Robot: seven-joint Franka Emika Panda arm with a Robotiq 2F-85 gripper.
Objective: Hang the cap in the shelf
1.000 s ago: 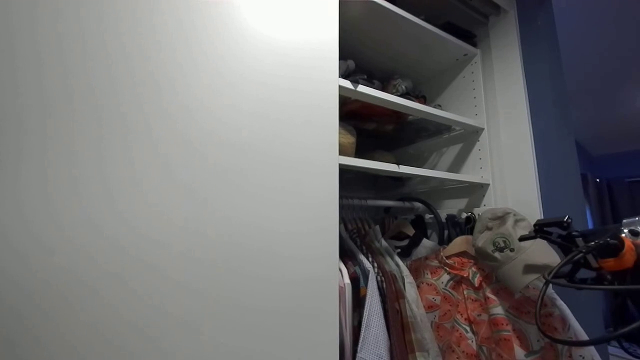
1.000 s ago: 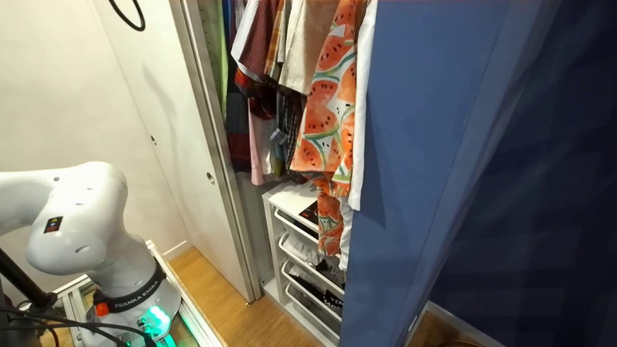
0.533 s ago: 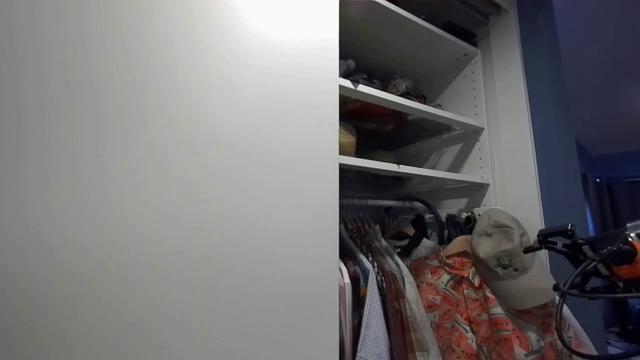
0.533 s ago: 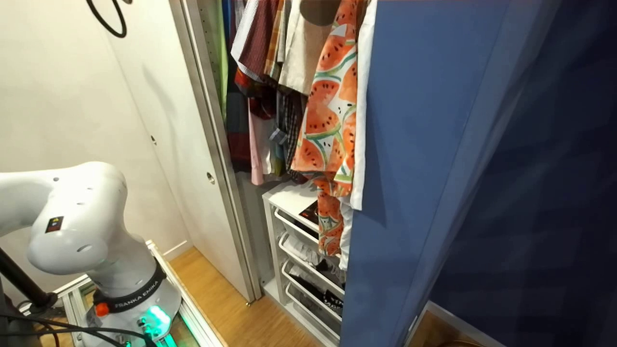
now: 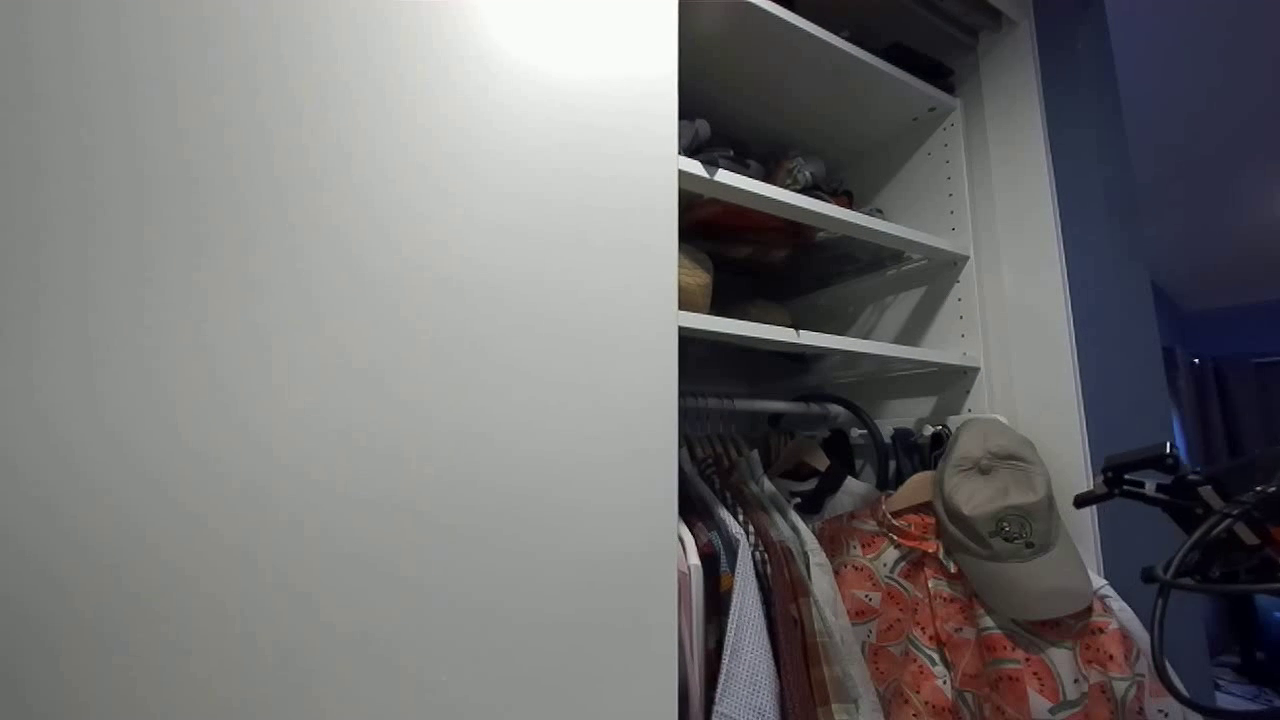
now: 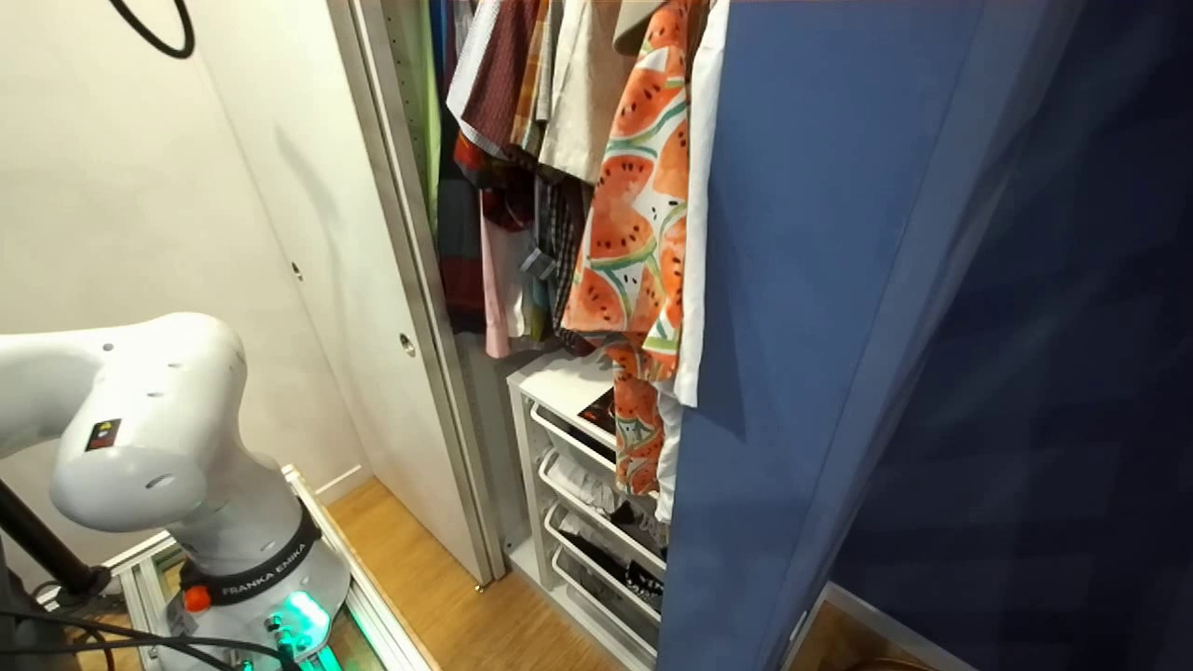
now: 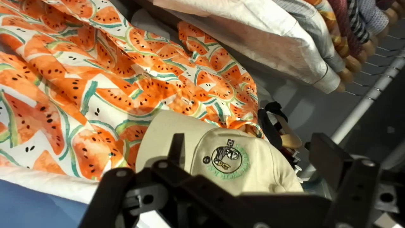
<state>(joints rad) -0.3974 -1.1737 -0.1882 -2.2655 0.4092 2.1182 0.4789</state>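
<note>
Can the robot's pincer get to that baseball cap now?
Probably yes: the pincer is open and faces the khaki baseball cap, with nothing seen between them. The watermelon-print shirt hangs behind the cap, so it doesn't seem to block the way.

Cap [image 5: 1000, 500] is matt, embroidered cloth; shirt [image 7: 104, 95] is creased, printed cloth. Shelf [image 5: 830, 216] is smooth. Rail [image 7: 357, 114] looks metal, glossy. Hangers [image 7: 352, 64] are wood. Gripper [image 7: 249, 147] is matt, arm [image 6: 154, 410] smooth and glossy.

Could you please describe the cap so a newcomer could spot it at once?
In an exterior view, find the white shelf; below its boards hangs a watermelon-print shirt. The cap is in front of it, brim down. Plain beige with a round emblem, it stands apart from the patterned shirt.
</note>
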